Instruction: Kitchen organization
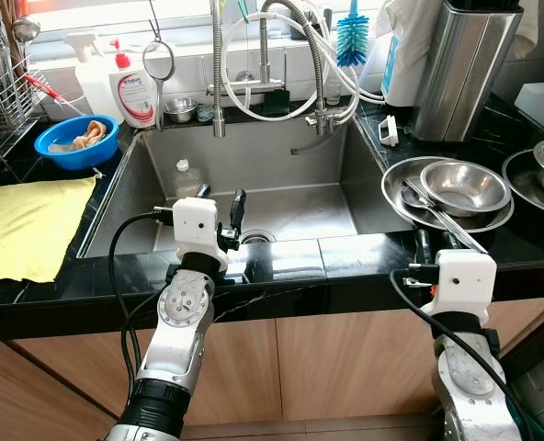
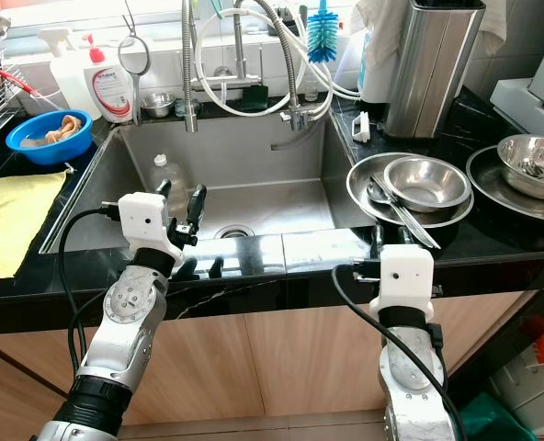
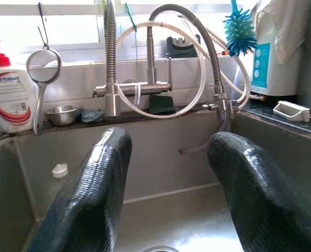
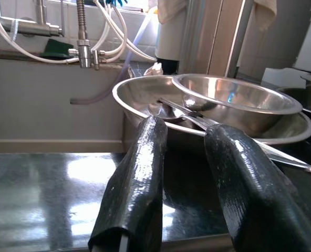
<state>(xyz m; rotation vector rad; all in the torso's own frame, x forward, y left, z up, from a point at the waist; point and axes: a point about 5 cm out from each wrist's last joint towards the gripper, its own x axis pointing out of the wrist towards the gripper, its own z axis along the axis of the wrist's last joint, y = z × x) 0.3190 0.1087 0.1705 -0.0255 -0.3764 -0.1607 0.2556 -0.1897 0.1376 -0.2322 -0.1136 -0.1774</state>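
Lower frame: I am holding both arms at the front edge of the black surface (image 1: 345, 266). Left hand (image 1: 219, 207) is hanging over the front lip of the sink (image 1: 143, 184), fingers spread, holding nothing. Right hand (image 1: 436, 243) is resting low at the surface edge, lower right of frame, fingers parted and empty, pointing at the stacked dishes.

Step, as I judge it: an approach, nothing grasped yet. Likeliest target is the steel bowl (image 1: 465, 186) sitting in the wide steel plate (image 1: 396, 197), with a ladle (image 1: 437, 216) lying across them, its handle reaching toward my right hand. Next move would be calling for a short reach forward and a pinch on the handle or a rim; thin, slick metal, so I am expecting slip.

Mid frame: a clear plastic bottle (image 1: 188, 176) is standing in the sink basin.

Far: yellow cloth (image 1: 24, 225) at left, blue bowl (image 1: 76, 140) upper left, soap bottle (image 1: 136, 87) with a red-and-white label; the wrist view is suggesting "antabax", not sharp. Blue brush (image 1: 352, 39) at top.
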